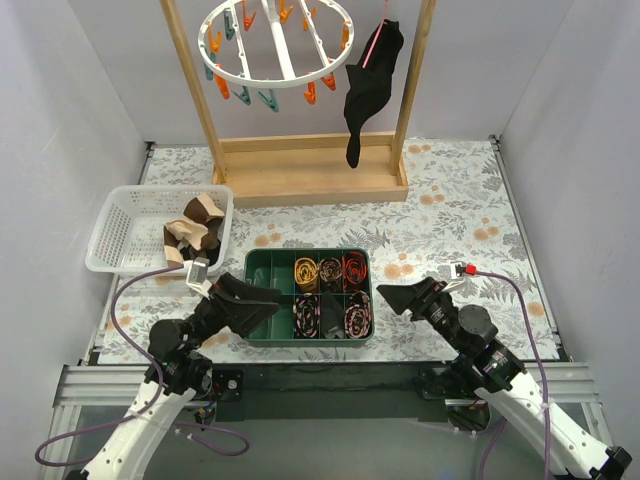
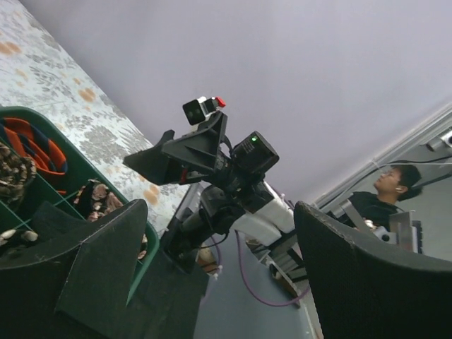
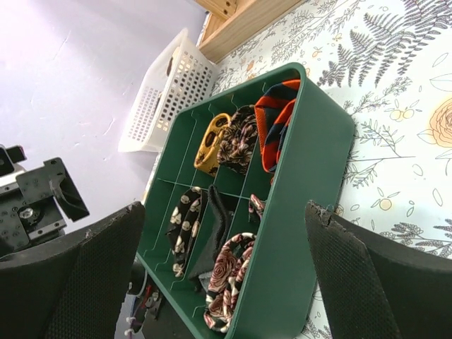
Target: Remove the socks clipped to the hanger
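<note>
Left tool point(image 1: 265, 303) and right tool point(image 1: 388, 296) each spread apart, empty, over floral-print worktop point(image 1: 470, 210), plain pale walls point(image 1: 560, 80) enclosing three sides.

Wooden posts point(image 1: 197, 90) flanking the hanger point(image 1: 283, 55)

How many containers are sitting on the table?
2: a white basket at the left edge, holding brown and tan socks, and a green tray in the middle towards the near edge, holding rolled sock bundles. None seems hidden.
</note>
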Controlling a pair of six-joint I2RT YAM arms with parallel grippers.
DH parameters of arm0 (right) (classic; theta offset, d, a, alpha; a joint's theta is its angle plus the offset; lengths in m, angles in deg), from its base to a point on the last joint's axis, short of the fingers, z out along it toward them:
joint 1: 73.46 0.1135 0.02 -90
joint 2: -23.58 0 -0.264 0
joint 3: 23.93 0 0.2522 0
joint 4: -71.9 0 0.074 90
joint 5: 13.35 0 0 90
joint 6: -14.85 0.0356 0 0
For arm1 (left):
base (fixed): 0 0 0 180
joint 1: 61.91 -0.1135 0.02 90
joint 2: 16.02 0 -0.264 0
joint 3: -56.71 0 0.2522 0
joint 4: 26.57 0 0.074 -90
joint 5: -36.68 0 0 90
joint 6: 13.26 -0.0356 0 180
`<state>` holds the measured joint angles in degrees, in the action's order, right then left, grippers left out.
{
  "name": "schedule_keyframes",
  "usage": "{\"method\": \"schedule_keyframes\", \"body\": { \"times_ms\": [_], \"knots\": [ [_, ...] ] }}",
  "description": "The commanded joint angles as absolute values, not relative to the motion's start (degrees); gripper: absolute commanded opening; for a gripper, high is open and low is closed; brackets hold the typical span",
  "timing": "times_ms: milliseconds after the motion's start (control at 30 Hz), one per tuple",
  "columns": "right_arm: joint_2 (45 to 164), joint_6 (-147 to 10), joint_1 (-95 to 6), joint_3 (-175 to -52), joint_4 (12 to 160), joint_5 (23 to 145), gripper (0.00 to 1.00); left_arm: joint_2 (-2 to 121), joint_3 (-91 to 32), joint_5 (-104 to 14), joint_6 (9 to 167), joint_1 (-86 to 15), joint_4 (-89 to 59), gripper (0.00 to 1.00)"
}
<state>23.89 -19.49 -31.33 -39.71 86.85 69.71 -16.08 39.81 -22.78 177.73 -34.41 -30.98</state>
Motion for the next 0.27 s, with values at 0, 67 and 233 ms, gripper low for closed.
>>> {"method": "schedule_keyframes", "body": {
  "times_ms": [0,67,233],
  "knots": [
    [12.41,-17.32,-31.19,-22.93,84.6,67.16,0.98,-21.74,44.34,-20.01,182.82,-34.31,-38.35,0.83],
    [13.2,-17.05,-31.19,-22.22,84.43,66.99,0.98,-22.0,47.14,-19.92,185.88,-34.31,-41.53,0.83],
    [14.61,-17.4,-31.19,-22.57,84.25,67.77,0.98,-21.65,49.89,-20.19,189.59,-34.31,-49.71,0.83]
  ]
}}
